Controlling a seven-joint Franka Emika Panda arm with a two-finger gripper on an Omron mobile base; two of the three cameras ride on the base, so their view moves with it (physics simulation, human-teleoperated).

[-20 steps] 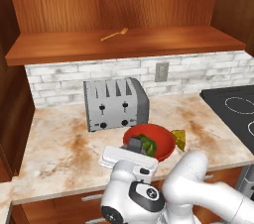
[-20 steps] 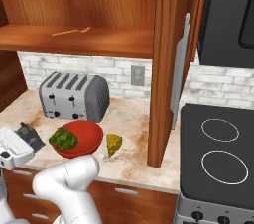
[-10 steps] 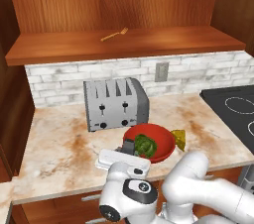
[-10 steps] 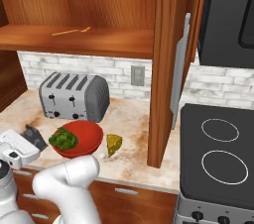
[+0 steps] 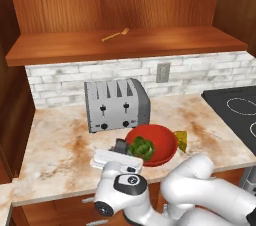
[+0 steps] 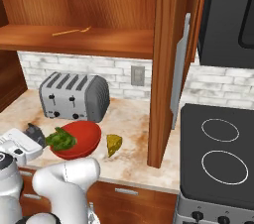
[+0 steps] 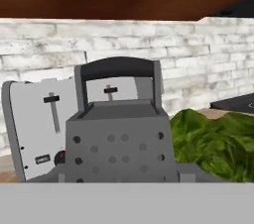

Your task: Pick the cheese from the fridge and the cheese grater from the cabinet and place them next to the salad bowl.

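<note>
Hand view: cheese grater (image 7: 119, 141) upright between fingers, gripped; hand sunk lower beside salad bowl (image 5: 161, 142).

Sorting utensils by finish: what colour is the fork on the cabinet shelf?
Golden; the fork shows best in the left base view, lying on the cabinet shelf.

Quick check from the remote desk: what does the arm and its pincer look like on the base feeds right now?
The arm is glossy white, built of rounded, bulbous links. A dark round cap with a pale mark sits on the wrist joint. The hand is a flat white block; the pincer ahead of it is dark grey. No cables show.
</note>
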